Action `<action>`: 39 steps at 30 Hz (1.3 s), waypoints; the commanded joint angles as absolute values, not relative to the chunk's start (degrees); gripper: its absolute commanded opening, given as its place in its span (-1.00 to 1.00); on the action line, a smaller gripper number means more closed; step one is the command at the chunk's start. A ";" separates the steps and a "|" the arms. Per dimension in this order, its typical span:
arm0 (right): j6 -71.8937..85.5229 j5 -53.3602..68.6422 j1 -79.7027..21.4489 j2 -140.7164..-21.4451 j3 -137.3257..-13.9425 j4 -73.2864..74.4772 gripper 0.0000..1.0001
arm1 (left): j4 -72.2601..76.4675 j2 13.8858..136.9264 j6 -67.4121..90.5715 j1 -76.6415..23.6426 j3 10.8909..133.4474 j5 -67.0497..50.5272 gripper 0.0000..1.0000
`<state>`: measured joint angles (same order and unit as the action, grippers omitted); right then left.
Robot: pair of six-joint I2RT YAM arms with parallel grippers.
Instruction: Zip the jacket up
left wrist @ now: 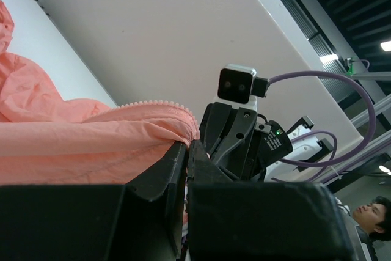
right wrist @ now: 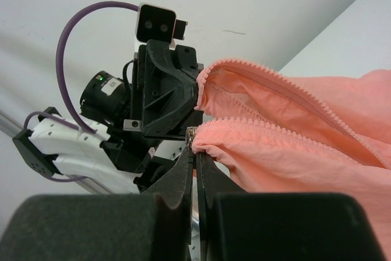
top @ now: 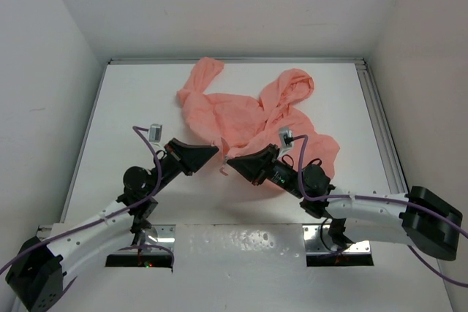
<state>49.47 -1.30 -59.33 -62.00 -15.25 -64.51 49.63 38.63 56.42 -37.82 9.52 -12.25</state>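
So, the jacket [top: 256, 118] lies crumpled on the white worktop [top: 131, 100], with its hood [top: 289, 85] at the far side and one sleeve [top: 201, 78] flung out past it. The front is unzipped.

Both arms meet at the jacket's near hem, right where the two front edges end. The left gripper [top: 212, 153] is clenched on one edge. In its wrist view the pink fabric bunches into the pinch and a row of teeth [left wrist: 153, 103] arcs just above it. The right gripper [top: 232, 161] is clamped on the very end of the other edge. There's a small metal bit [right wrist: 190, 132] right at that pinch, maybe the slider or the pin, too small to tell.

Why hold it like this? My read is that each arm takes one half of the zip at its bottom end so the two ends can be lined up and mated, which is the fiddly start of zipping. From the right wrist the two rows of teeth spread apart in a V back into the jacket, so nothing is joined yet. The hem ends are raised well off the table, which would keep the teeth fairly straight. The fabric is thin and soft, so I'd guess a pinch this close to the edge could slip if either arm tugs.
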 commanded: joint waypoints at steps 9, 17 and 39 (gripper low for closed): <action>48.25 -1.50 -59.15 -62.23 -18.46 -68.91 -1.00 | 54.93 39.02 55.90 -37.88 8.96 -14.06 -1.00; 48.08 -1.58 -59.06 -62.49 -18.90 -68.82 -1.00 | 55.81 39.46 56.07 -38.14 8.79 -14.59 -1.00; 47.72 -1.85 -59.06 -62.31 -18.72 -68.03 -1.00 | 57.30 38.76 56.78 -38.32 7.91 -14.41 -1.00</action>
<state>48.21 -1.50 -59.33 -62.46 -16.86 -64.62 53.08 39.59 56.49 -37.93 8.12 -14.17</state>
